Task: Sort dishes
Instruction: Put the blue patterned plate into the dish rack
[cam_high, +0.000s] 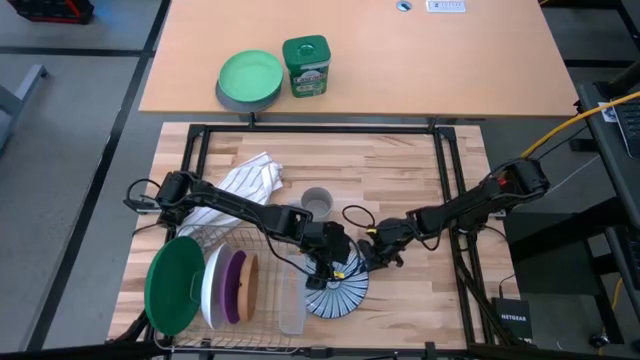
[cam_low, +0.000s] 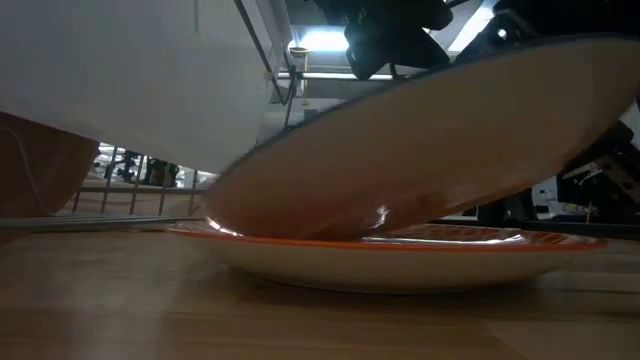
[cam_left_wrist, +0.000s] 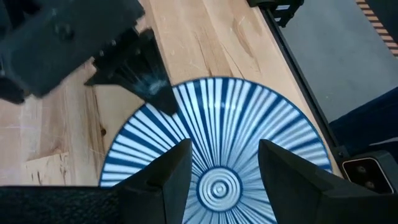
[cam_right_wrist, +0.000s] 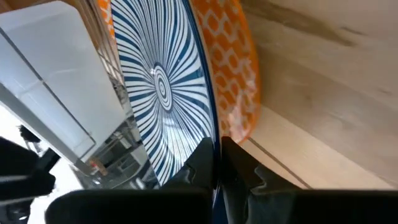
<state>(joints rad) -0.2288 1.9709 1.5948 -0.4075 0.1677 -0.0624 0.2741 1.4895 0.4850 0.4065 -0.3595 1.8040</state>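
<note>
The blue-and-white striped plate (cam_high: 338, 295) lies tilted on top of an orange patterned plate (cam_low: 400, 250) near the table's front middle. My right gripper (cam_right_wrist: 216, 149) is shut on its rim, reaching in from the right (cam_high: 368, 258). My left gripper (cam_left_wrist: 224, 162) stands open just above the striped plate's face (cam_high: 328, 268), one finger on each side of its centre; I cannot tell whether it touches. The dark green plate (cam_high: 172, 285), a white one (cam_high: 214, 288), a purple one (cam_high: 234, 285) and a brown one (cam_high: 250, 283) stand on edge in the wire rack (cam_high: 215, 330). My right gripper pinches the striped plate's rim (cam_right_wrist: 210, 134) between its two fingers, one on the striped face and one on the underside. The fingers come from the table's right, slanting down. The held side is raised, and the opposite edge (cam_low: 225, 225) rests on the orange plate.
A grey mug (cam_high: 317, 202) and a striped cloth (cam_high: 240, 185) lie just behind the arms. A clear plastic tray (cam_high: 292, 312) sits beside the rack. A light green plate on a grey bowl (cam_high: 250, 78) and a green tin (cam_high: 306, 66) stand on the far table.
</note>
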